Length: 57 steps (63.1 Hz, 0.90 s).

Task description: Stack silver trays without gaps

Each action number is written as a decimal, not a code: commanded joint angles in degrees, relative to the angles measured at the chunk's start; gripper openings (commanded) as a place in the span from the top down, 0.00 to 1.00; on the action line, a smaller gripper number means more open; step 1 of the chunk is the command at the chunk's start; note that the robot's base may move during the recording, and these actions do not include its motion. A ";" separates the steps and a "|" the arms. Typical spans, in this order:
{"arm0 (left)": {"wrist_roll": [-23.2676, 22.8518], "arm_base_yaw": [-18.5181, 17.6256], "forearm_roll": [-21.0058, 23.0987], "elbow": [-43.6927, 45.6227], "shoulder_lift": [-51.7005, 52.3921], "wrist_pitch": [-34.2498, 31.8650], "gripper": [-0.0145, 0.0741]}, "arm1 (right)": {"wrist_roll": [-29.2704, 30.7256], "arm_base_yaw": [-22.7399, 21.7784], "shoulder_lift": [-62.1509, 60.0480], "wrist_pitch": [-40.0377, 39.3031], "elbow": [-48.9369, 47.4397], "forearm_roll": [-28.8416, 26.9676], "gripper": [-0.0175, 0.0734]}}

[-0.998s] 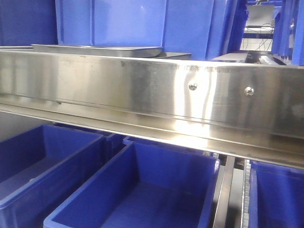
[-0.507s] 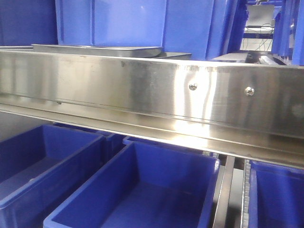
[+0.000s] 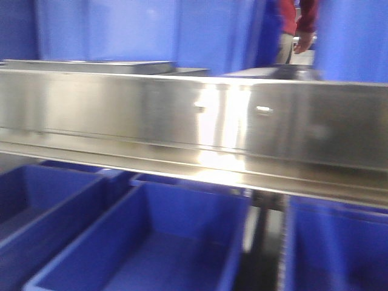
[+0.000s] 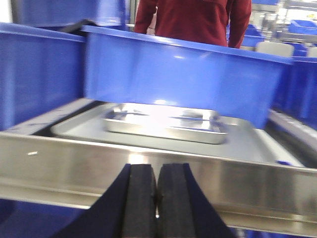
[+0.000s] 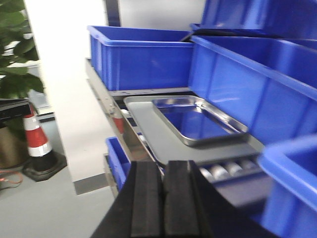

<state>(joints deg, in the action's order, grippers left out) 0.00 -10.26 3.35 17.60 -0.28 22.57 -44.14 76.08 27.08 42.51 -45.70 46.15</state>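
Steel rail (image 3: 194, 115) fronts blue bins (image 3: 151, 242) and a silver tray (image 4: 166, 124).

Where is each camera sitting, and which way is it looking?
Front view: low before the shelf, facing the steel rail and the blue bins below; none of the robot's body shows.
Left wrist view: behind the left gripper, jaws shut, looking over the rail at a silver tray on a grey board.
Right wrist view: behind the right gripper, jaws shut, looking along the shelf at a silver tray.
Shared: front and left wrist views both show the rail and a person in red.
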 commanded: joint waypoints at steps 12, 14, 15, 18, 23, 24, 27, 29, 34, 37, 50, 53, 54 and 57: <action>0.00 -0.17 -0.02 -0.09 0.28 -1.07 0.84 | 0.27 0.08 -0.30 -1.01 0.08 0.96 0.88; 0.00 -0.17 -0.02 -0.09 0.28 -1.07 0.84 | 0.27 0.08 -0.30 -1.01 0.08 0.96 0.88; 0.00 -0.17 -0.02 -0.09 0.28 -1.07 0.84 | 0.27 0.08 -0.30 -1.01 0.08 0.96 0.88; 0.00 -0.17 -0.02 -0.09 0.28 -1.07 0.84 | 0.27 0.08 -0.30 -1.01 0.08 0.96 0.88; 0.00 -0.17 -0.02 -0.09 0.28 -1.07 0.84 | 0.27 0.08 -0.30 -1.01 0.08 0.96 0.88; 0.00 -0.17 -0.02 -0.09 0.28 -1.07 0.84 | 0.27 0.08 -0.30 -1.01 0.08 0.96 0.88; 0.00 -0.17 -0.02 -0.09 0.28 -1.07 0.84 | 0.27 0.08 -0.30 -1.01 0.08 0.96 0.88; 0.00 -0.17 -0.02 -0.09 0.28 -1.07 0.84 | 0.27 0.08 -0.30 -1.01 0.08 0.96 0.88; 0.00 -0.17 -0.02 -0.09 0.28 -1.07 0.84 | 0.27 0.08 -0.30 -1.01 0.08 0.96 0.88; 0.00 -0.17 -0.02 -0.09 0.28 -1.07 0.84 | 0.27 0.08 -0.30 -1.01 0.08 0.96 0.88; 0.00 -0.17 -0.02 -0.09 0.28 -1.07 0.84 | 0.27 0.08 -0.30 -1.01 0.08 0.96 0.88; 0.00 -0.17 -0.02 -0.09 0.28 -1.07 0.84 | 0.27 0.08 -0.30 -1.01 0.08 0.96 0.88; 0.00 -0.17 -0.02 -0.09 0.28 -1.07 0.84 | 0.27 0.08 -0.30 -1.01 0.08 0.96 0.88; 0.00 -0.17 -0.02 -0.09 0.28 -1.07 0.84 | 0.27 0.08 -0.30 -1.01 0.08 0.96 0.88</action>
<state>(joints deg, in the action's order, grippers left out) 0.00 -10.26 3.35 17.60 -0.28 22.49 -44.14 76.08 27.08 42.51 -45.70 46.15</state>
